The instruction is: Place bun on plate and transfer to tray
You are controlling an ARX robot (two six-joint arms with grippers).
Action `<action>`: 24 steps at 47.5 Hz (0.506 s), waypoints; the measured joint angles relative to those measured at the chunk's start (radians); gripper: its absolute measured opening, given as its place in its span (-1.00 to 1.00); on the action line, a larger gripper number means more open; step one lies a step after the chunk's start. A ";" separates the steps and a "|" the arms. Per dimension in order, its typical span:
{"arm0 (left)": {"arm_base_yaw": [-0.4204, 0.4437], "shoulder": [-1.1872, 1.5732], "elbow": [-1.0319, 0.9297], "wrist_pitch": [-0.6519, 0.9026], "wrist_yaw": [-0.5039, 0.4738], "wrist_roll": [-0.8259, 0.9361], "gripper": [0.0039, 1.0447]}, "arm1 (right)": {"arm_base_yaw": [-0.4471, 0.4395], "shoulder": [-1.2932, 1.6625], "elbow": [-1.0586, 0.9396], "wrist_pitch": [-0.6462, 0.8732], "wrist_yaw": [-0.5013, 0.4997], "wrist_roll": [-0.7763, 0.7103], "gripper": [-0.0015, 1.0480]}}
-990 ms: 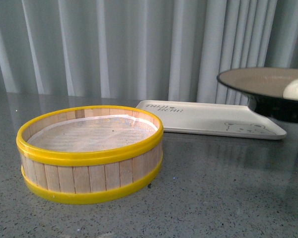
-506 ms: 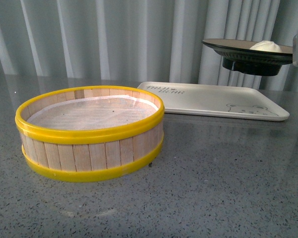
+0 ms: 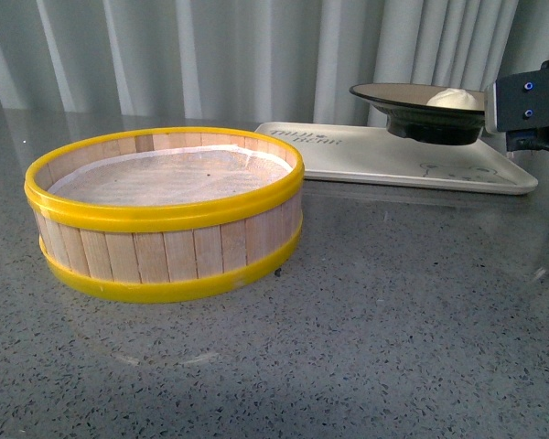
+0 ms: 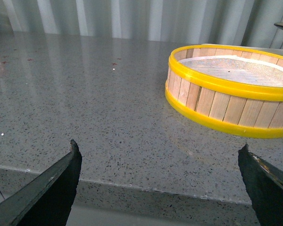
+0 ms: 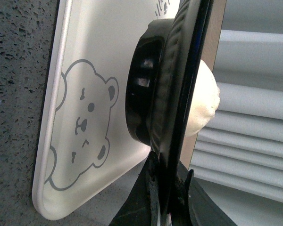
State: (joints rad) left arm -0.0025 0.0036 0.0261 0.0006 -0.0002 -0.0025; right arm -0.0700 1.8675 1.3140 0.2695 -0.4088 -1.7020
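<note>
Bun [image 3: 455, 97] on plate [image 3: 404, 95]: done | right gripper [image 5: 167, 184] clamps plate rim; we hold it above tray [image 3: 366, 163], apparently not touching | left gripper [image 4: 159, 147] wide, empty | remaining: lower, release.

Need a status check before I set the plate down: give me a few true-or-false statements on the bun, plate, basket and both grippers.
1. The bun lies on the plate. True.
2. The steamer basket holds a bun. False: only its paper liner shows inside.
3. The right gripper is clamped on the plate's rim, with the plate over the tray. True.
4. The left gripper grips the tray. False: it is open and empty, near the table edge, on the basket's side.
</note>
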 joint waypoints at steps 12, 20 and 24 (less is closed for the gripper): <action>0.000 0.000 0.000 0.000 0.000 0.000 0.88 | 0.000 0.052 0.033 -0.019 0.014 -0.012 -0.95; 0.000 0.000 0.000 0.000 0.000 0.000 0.88 | -0.003 0.062 0.034 -0.030 0.014 -0.018 -0.95; 0.000 0.000 0.000 0.000 0.000 0.000 0.88 | -0.003 0.070 0.034 -0.029 0.014 -0.019 -0.95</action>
State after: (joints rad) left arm -0.0025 0.0036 0.0261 0.0006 -0.0002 -0.0025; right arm -0.0731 1.9373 1.3476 0.2401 -0.3946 -1.7210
